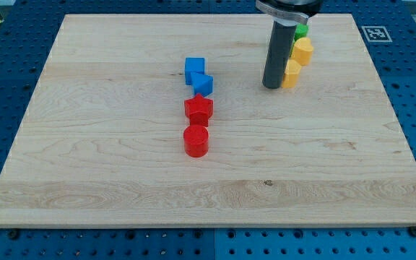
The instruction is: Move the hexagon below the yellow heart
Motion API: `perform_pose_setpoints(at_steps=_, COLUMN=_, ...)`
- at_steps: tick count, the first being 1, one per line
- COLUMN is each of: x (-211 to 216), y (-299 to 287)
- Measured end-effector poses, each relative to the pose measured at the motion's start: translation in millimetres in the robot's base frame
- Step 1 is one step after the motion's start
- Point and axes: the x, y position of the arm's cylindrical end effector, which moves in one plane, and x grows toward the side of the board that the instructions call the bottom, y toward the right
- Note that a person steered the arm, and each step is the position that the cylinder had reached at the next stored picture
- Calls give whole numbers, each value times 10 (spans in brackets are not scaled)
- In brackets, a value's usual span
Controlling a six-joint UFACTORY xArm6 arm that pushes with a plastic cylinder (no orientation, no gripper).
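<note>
Toward the view's upper right of the pale wooden table (121, 180), a dark upright rod comes down from the top edge, and my tip (271, 87) rests on the wood just left of a small yellow block (291, 74), touching it or very nearly so. This arm carries no hand, so nothing is spread apart or clamped on anything. Just above and to the right of that block sits a second yellow block, the heart (303, 50), close against it. A green block (301, 32) peeks out beside the rod, just above the heart; its shape cannot be made out. Near the table's middle, a column of four runs downward: a blue cube (194, 69), a second blue block (204, 84), a red star (198, 109), and a red cylinder (196, 141).
</note>
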Motion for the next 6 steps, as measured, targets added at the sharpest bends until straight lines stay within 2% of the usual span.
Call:
perform_pose_setpoints(at_steps=3, x=-21, y=227)
perform_pose_setpoints(at_steps=5, x=-488, y=-328)
perform_pose_setpoints(at_steps=6, x=-551, y=-327)
